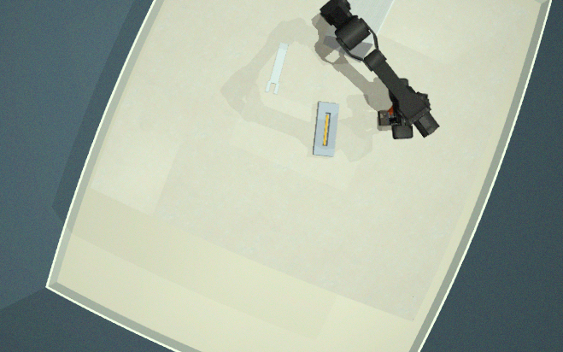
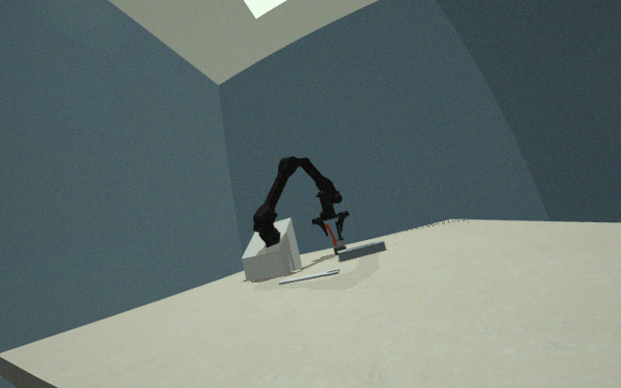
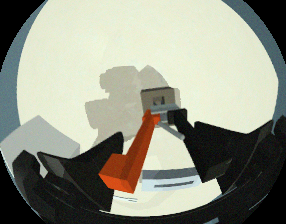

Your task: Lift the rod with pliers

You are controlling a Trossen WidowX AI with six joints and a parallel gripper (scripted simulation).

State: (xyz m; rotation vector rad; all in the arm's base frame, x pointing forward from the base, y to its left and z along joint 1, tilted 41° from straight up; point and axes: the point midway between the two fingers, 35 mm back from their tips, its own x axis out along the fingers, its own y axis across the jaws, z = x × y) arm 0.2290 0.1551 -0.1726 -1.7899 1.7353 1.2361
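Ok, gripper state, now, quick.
Gripper: open, holding nothing; the pliers' orange handle stands between its spread fingers, not clamped.

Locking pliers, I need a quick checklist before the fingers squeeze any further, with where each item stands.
1. Pliers between the fingers: ok.
2. Fingers firmly shut on the handles: not ok, they stand apart.
3. Pliers out of the holster: not ok, they stand at it.
4. Rod in its channel block: ok.
5. Wrench away from the block: ok.
6. Pliers' jaws open: cannot tell.
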